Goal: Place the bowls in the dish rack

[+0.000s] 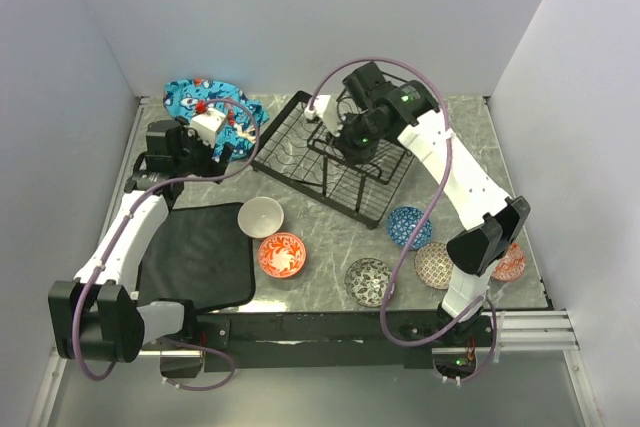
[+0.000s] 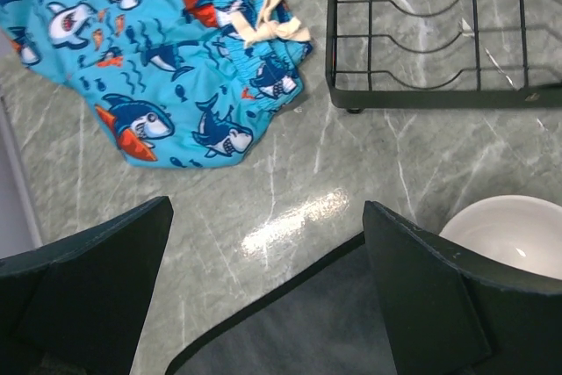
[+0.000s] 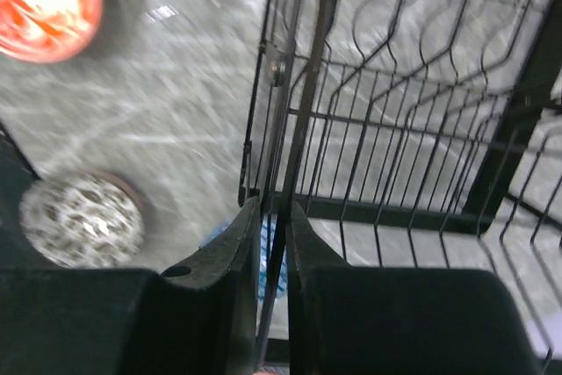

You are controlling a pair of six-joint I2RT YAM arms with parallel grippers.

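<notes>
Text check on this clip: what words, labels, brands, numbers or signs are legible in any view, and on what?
None: no view shows legible text.
shark-print cloth: pictures of sharks and fish only, no words.
bowls: decorative patterns only, no lettering.
dish rack: bare black wire, no label showing.

In the right wrist view the red-orange bowl is blurred and cropped.
</notes>
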